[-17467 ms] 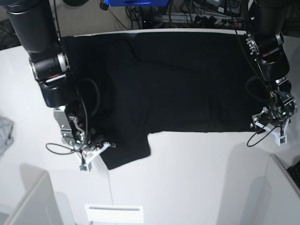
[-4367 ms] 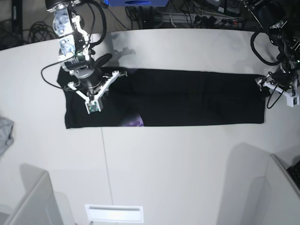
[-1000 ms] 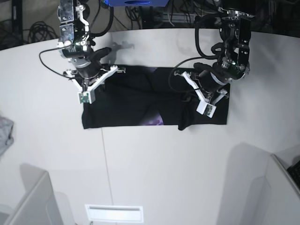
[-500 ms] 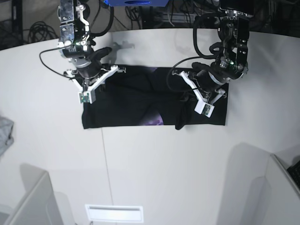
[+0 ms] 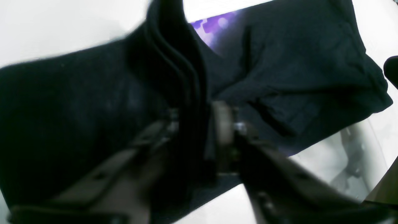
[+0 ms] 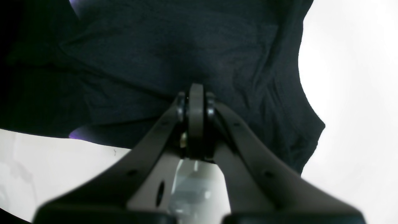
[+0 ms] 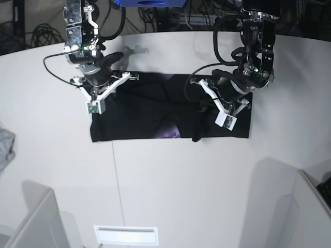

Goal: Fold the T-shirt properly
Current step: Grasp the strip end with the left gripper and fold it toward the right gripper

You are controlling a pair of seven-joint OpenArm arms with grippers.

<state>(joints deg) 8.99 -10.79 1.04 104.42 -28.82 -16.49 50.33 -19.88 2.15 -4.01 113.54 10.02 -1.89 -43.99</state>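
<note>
The black T-shirt [image 7: 145,111] lies as a folded strip across the white table [image 7: 170,186]. A bit of its purple print [image 7: 173,133] shows at the front edge and in the left wrist view [image 5: 211,28]. My left gripper [image 7: 208,106], on the base view's right, is opening around a raised fold of several shirt layers [image 5: 183,77], which stand between its fingers [image 5: 222,124]. My right gripper [image 7: 102,89] is shut, its tips [image 6: 196,93] raised over the shirt's other end [image 6: 155,56]. No cloth shows between its fingers.
A small grey cloth scrap [image 7: 4,147] lies at the table's left edge. Grey partitions stand at the front left [image 7: 36,217] and front right [image 7: 305,206]. A white slotted plate [image 7: 125,233] sits at the front. Cables lie behind the table.
My left gripper has carried the raised fold to the left, so the shirt's right end doubles over more. The right gripper has risen and moved toward the back of the table.
</note>
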